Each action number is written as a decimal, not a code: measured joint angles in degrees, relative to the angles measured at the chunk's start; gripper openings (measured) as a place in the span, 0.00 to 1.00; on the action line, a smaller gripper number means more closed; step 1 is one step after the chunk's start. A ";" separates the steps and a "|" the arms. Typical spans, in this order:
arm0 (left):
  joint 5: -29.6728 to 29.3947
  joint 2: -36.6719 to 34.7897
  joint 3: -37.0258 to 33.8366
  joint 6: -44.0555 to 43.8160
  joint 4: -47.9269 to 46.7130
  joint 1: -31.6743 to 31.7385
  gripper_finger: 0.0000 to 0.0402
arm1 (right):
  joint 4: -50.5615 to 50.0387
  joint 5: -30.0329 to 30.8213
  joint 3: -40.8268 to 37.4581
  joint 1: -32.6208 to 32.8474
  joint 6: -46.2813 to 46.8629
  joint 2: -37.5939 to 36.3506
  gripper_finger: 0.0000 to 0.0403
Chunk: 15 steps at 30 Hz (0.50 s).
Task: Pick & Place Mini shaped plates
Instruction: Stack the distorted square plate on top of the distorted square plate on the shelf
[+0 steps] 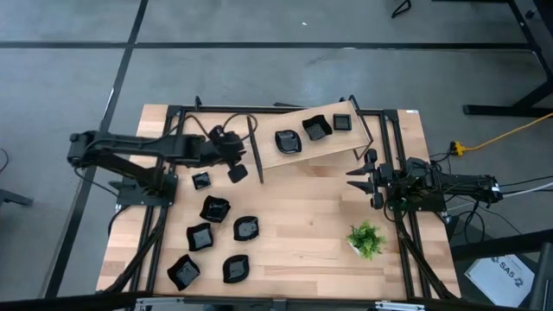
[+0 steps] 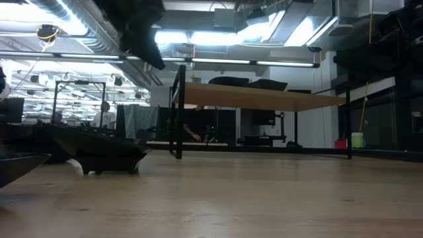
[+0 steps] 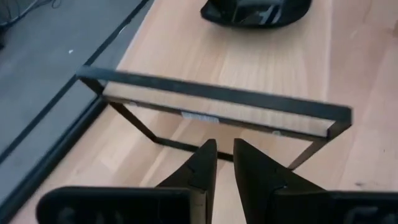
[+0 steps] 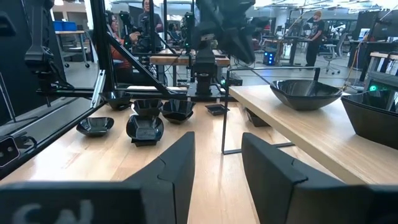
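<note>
Plates (image 1: 215, 208) look glossy, rigid, chippable: pinch a rim. Left gripper (image 1: 236, 172), at ten o'clock, nearly closed, grasp unclear; right gripper (image 1: 361, 177) open, empty.

a plate (image 3: 256, 11) is cut off by the left wrist view's edge. in the low view another plate (image 2: 14, 166) is cropped at the side.

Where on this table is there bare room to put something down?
The widest bare wood lies mid-table, between the raised shelf, the small potted plant and the right pincer. The near edge below the plant is also free. It is crowded on the left, where black dishes cluster beneath the left pincer.
</note>
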 joint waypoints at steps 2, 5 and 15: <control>0.00 -1.28 -2.18 -0.21 1.43 0.00 0.12 | 0.00 0.02 0.00 0.01 0.00 0.00 0.33; 0.01 -2.08 -4.27 -0.24 1.91 -0.20 0.12 | 0.00 0.00 0.00 -0.01 0.00 0.00 0.33; 0.66 -1.98 -7.00 2.35 -1.38 -0.22 0.12 | 0.00 0.00 0.00 -0.01 0.00 0.00 0.33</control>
